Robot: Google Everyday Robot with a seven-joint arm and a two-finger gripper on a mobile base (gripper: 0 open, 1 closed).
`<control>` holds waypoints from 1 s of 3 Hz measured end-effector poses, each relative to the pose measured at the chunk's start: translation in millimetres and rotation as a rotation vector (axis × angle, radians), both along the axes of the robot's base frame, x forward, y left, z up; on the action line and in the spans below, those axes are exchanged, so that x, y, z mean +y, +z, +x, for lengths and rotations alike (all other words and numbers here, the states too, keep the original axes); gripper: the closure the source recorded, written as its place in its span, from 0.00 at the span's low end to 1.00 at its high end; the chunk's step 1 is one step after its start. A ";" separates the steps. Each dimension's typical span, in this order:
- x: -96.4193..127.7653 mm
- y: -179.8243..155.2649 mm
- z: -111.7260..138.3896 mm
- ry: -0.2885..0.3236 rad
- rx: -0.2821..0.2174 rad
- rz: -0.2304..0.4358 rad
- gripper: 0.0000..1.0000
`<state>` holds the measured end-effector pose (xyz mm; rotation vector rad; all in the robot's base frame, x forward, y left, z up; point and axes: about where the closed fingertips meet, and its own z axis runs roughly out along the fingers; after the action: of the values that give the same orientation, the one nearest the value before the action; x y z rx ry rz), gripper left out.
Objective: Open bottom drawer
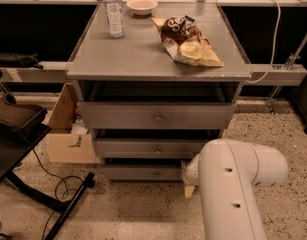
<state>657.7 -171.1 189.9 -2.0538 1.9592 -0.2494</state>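
Bottom drawer (pixel 138 173), the lowest of three stacked grey fronts in the grey metal cabinet (pixel 228 96), sits just above the speckled terrazzo floor (pixel 143 209). It has a flat, low face and a small round metal knob (pixel 156 174) at its middle. A dark strip shows above its front edge.

The end effector (pixel 189 188), white with a tan tip, hangs low at the right end of that drawer front, well to the right of the knob. Most of it is hidden behind the bulky white arm (pixel 233 189), so whether it is apart or together cannot be told.

On the grey worktop (pixel 128 54) a clear plastic water bottle (pixel 113 11) stands upright at the back left; its label is too small to read. A pale round bowl (pixel 142 5) sits beside it. A crumpled brown and yellow snack bag (pixel 189 43) lies to the right, with white lettering that begins with an "S" and is otherwise unreadable.

An open brown cardboard box (pixel 68 139) rests on the floor left of the cabinet.
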 end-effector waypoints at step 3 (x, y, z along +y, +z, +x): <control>5.2 -48.9 41.0 -0.049 0.136 -0.015 0.49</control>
<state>698.8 -165.9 141.0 -2.0843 2.0948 -0.1379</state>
